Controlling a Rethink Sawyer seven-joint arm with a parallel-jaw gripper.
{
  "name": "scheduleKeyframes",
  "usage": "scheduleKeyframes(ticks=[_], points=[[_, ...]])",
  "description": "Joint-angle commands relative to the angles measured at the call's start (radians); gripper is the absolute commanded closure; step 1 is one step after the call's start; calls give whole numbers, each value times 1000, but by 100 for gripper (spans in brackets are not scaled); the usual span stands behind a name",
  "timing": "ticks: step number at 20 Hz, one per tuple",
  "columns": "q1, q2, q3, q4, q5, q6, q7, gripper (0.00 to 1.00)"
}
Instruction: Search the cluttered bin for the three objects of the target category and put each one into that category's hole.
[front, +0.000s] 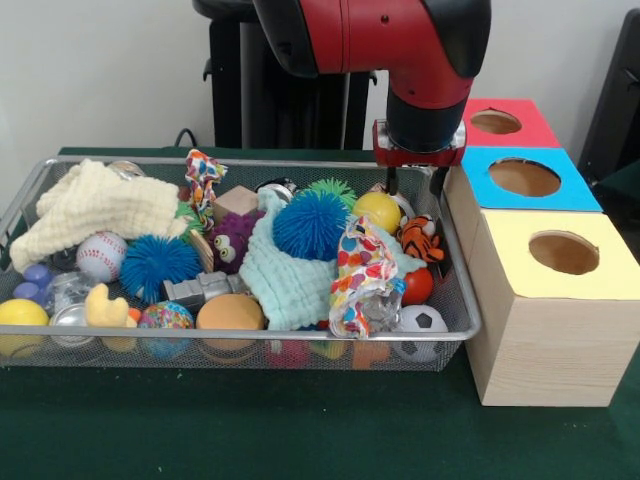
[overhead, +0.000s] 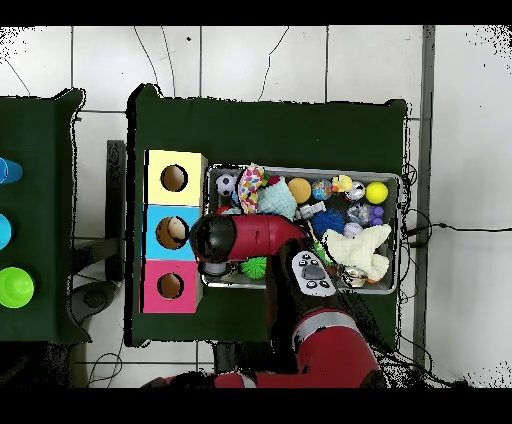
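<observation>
A dark green table cover (overhead: 300, 130) lay over the big table. A white tiled floor (overhead: 260, 60) showed all around it. At 9 o'clock from the big table stood a second green table (overhead: 40, 140). A bright green cup (overhead: 14, 288) and a blue cup (overhead: 5, 170) sat at its 9 o'clock edge. A thin black cable (overhead: 450, 228) ran across the floor at 3 o'clock.

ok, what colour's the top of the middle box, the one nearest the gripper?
Blue top on the middle box, with a round hole; front view shows it best.
</observation>
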Motion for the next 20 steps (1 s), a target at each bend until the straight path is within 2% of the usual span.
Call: scheduleKeyframes(ticks=[1,5,7,9,12,16,20], points=[[-2,110,-3,-162,-15,-234,139,0],[33,156,-23,-249,-13,-147,143,0],[47,161,-33,-259,-21,-105,139,0],[52,164,-34,-240,-39,-109,121,0],[53,154,-33,-149,-63,-195,123,0],[69,127,-46,0,-99,-361,167,0],[87,75,-66,133,-105,-474,208,0]])
